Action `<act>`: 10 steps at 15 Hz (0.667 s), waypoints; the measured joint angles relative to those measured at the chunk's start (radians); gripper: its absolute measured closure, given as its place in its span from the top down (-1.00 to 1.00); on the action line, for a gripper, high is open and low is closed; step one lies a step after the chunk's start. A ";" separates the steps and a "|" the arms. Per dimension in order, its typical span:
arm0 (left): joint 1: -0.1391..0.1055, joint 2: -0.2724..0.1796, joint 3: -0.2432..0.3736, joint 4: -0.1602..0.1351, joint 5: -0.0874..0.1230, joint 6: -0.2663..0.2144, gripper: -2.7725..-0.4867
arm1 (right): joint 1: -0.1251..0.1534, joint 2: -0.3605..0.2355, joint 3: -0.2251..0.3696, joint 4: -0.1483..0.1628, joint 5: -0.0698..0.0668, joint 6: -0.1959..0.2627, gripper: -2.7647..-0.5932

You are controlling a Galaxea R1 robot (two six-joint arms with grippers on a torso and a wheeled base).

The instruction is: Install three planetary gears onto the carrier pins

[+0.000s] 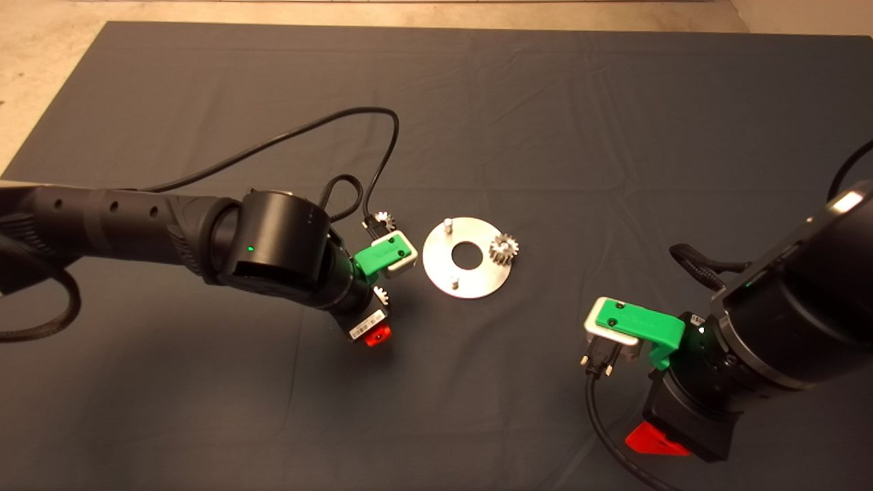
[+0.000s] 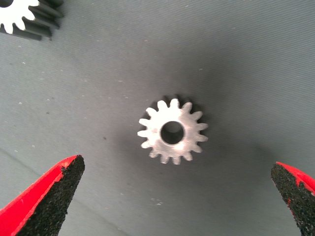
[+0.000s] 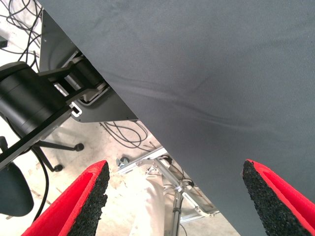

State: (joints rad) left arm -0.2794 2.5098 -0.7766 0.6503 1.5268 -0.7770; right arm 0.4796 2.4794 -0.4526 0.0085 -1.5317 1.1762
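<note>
The round silver disc (image 1: 467,273) lies mid-mat with a centre hole. Two carrier pins (image 1: 448,224) (image 1: 455,280) stand bare. One planetary gear (image 1: 504,249) sits on the disc's right side, where the third pin would be. A second gear (image 1: 381,294) (image 2: 172,132) lies flat on the mat left of the disc. My left gripper (image 1: 377,312) (image 2: 172,206) hovers over it, open, one finger on each side, not touching. The third gear (image 1: 383,219) (image 2: 24,17) lies a little farther back, partly hidden by the wrist camera mount. My right gripper (image 1: 655,436) (image 3: 172,196) is open and empty at the lower right.
A black cable (image 1: 307,129) loops over the mat behind the left arm. Another cable (image 1: 600,423) hangs by the right wrist. In the right wrist view the mat's edge (image 3: 147,123), a chair base and floor cables show.
</note>
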 joint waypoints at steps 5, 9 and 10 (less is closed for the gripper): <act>0.032 0.000 -0.037 0.014 0.000 0.035 1.00 | 0.000 0.006 0.000 0.000 0.000 0.000 0.29; 0.033 0.001 -0.042 0.020 0.000 0.043 1.00 | 0.000 0.009 0.000 0.000 0.000 0.000 0.29; 0.033 0.001 -0.044 0.020 0.000 0.046 1.00 | 0.000 0.009 0.000 0.000 0.000 0.000 0.29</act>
State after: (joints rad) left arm -0.2466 2.5109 -0.8202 0.6700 1.5264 -0.7313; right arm 0.4796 2.4885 -0.4526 0.0085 -1.5313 1.1757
